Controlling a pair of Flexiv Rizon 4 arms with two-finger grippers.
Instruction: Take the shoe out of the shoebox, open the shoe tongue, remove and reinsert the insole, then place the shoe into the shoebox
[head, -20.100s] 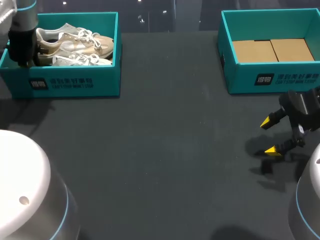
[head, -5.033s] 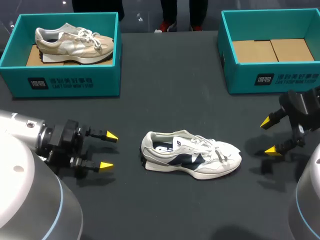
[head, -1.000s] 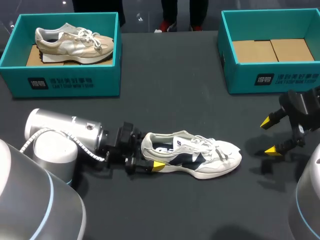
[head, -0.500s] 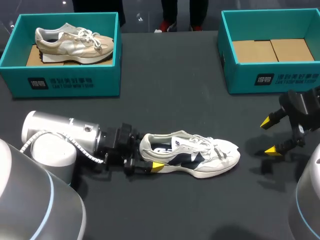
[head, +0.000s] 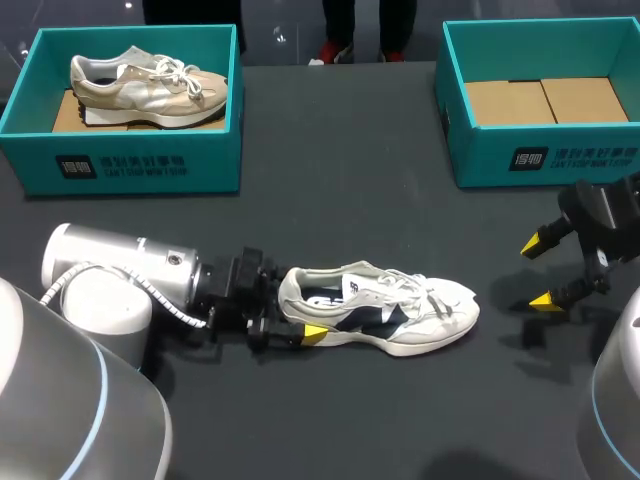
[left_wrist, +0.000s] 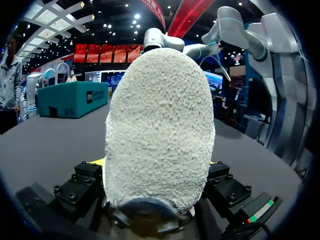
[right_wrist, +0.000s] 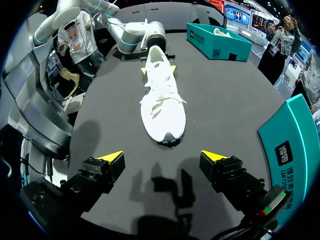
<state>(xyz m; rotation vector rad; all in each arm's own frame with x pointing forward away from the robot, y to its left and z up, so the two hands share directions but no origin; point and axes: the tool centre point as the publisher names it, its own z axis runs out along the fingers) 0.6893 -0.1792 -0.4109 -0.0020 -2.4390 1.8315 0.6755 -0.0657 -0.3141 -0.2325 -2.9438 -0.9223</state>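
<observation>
The shoe (left_wrist: 159, 125) sits heel-first, pinched between the fingers of the claw (left_wrist: 158, 165), a teal shoebox (left_wrist: 72, 99) well ahead.

Heel of the white shoe (left_wrist: 159, 130) blocking the left wrist view, 1 left end effector (head: 298, 315) tip hidden behind it overhead, right shoebox (head: 485, 155) cut by the edge

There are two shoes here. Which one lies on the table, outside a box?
The white and navy shoe, with the left gripper shut on its heel; the beige shoe sits inside the left shoebox.
</observation>
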